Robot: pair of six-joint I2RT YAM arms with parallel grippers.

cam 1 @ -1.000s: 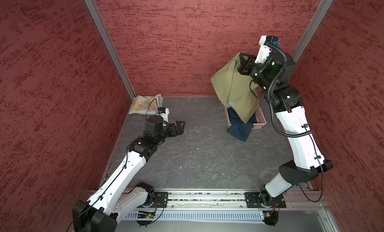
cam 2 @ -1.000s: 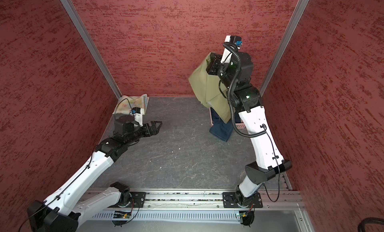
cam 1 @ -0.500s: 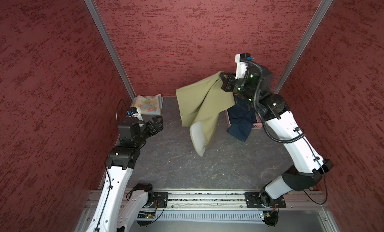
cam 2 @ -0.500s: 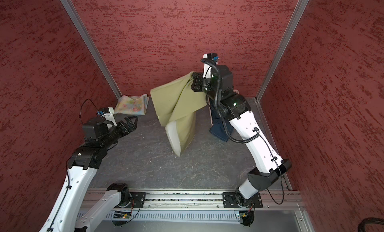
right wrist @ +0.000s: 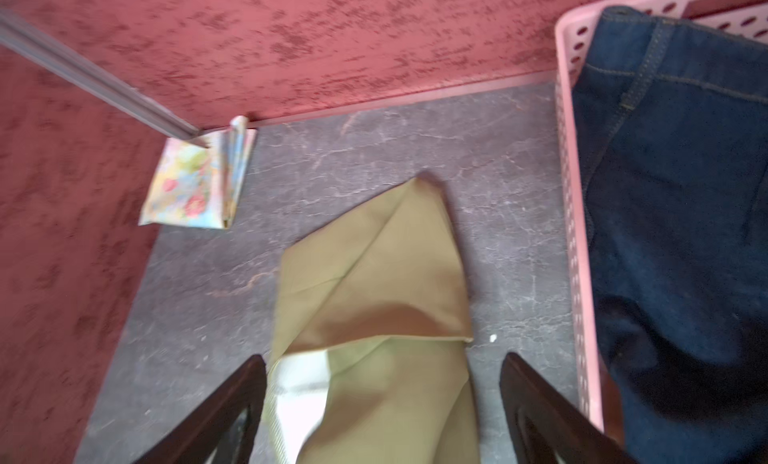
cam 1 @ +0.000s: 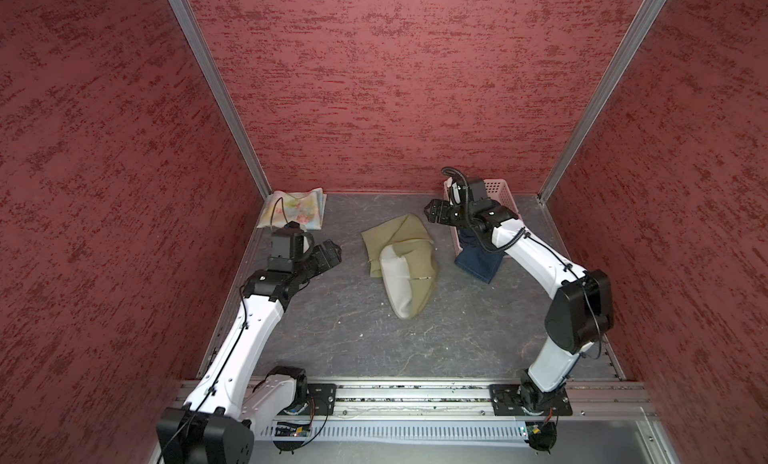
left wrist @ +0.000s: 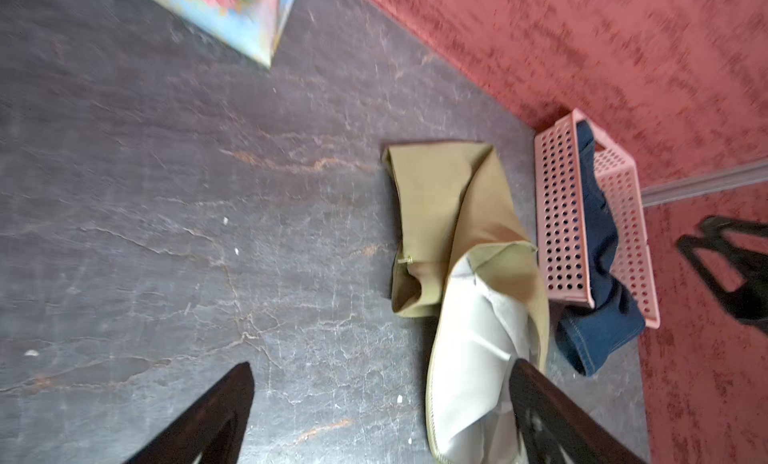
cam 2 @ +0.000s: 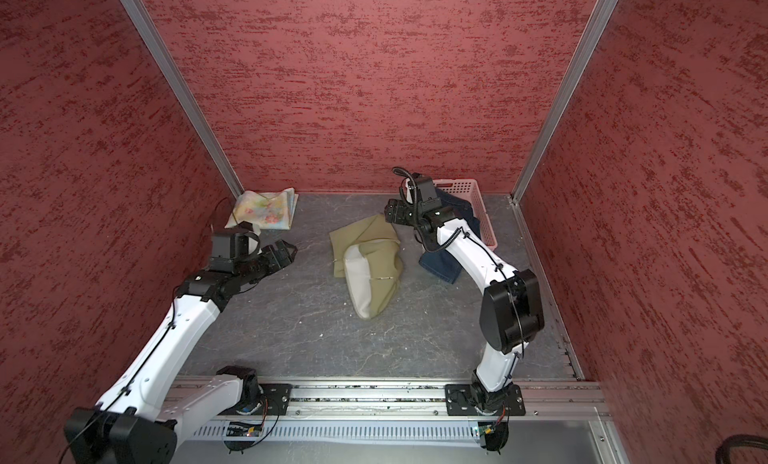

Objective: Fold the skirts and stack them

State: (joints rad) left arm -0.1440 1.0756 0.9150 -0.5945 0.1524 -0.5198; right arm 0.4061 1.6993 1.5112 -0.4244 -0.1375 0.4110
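Both top views: olive skirt (cam 1: 409,249) seen crumpled at centre, pale lining exposed; left gripper (cam 1: 332,249) at its 9 o'clock, right gripper (cam 1: 430,213) at 1 o'clock.
Left wrist: jaws spread, empty.
Right wrist: likewise.
Cloth judged light, limp; hem corners to be pinched.
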